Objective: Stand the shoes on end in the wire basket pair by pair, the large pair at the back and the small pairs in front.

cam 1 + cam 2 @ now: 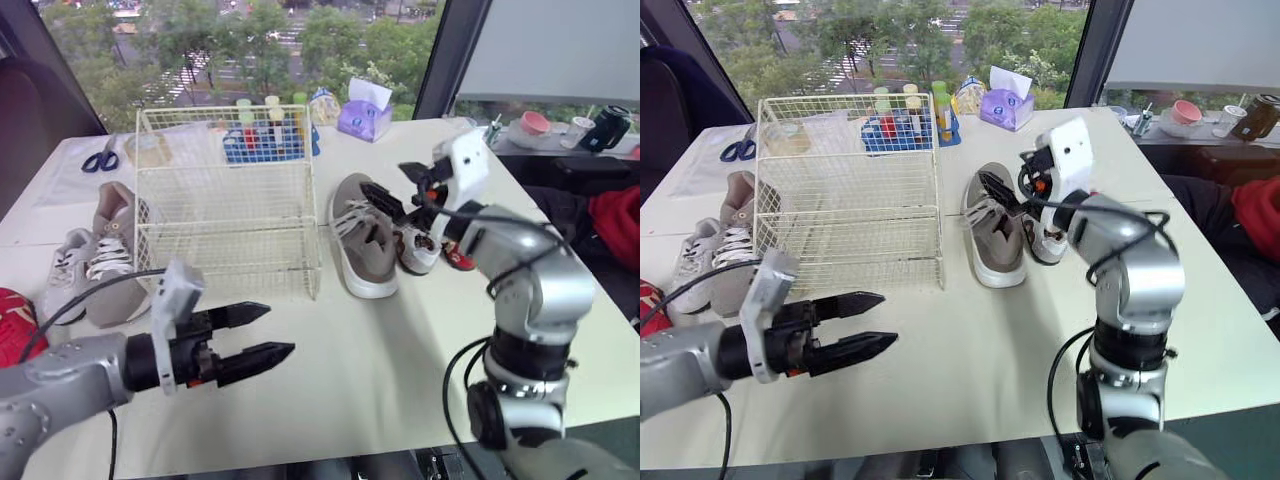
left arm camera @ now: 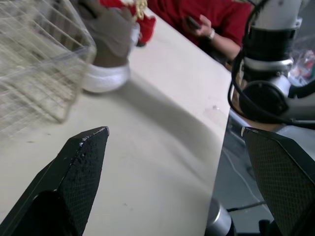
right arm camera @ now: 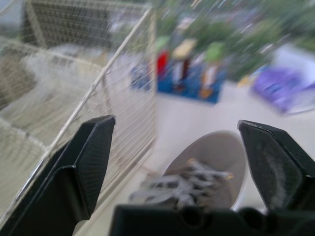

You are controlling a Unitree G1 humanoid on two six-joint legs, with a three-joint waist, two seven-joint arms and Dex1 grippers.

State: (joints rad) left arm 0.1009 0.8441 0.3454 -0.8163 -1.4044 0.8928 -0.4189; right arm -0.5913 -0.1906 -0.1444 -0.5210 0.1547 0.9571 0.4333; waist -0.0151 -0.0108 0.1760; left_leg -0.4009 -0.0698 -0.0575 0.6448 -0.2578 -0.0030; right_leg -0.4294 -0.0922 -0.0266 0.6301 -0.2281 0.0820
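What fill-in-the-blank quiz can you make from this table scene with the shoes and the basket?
1. The cream wire basket is ___.
2. The large taupe lace-up sneaker lies to the robot's ___ of the basket.
3. The right claw, over that sneaker, is ___.
4. The left claw, in front of the basket, holds ___.
Missing words: empty, right, open, nothing.

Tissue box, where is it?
In the left eye view the purple tissue box sits far back, right of the blue bottle rack behind the wire basket.

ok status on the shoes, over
Left gripper open, right gripper open by grey shoe. Basket holds no shoes. Nothing in the way.
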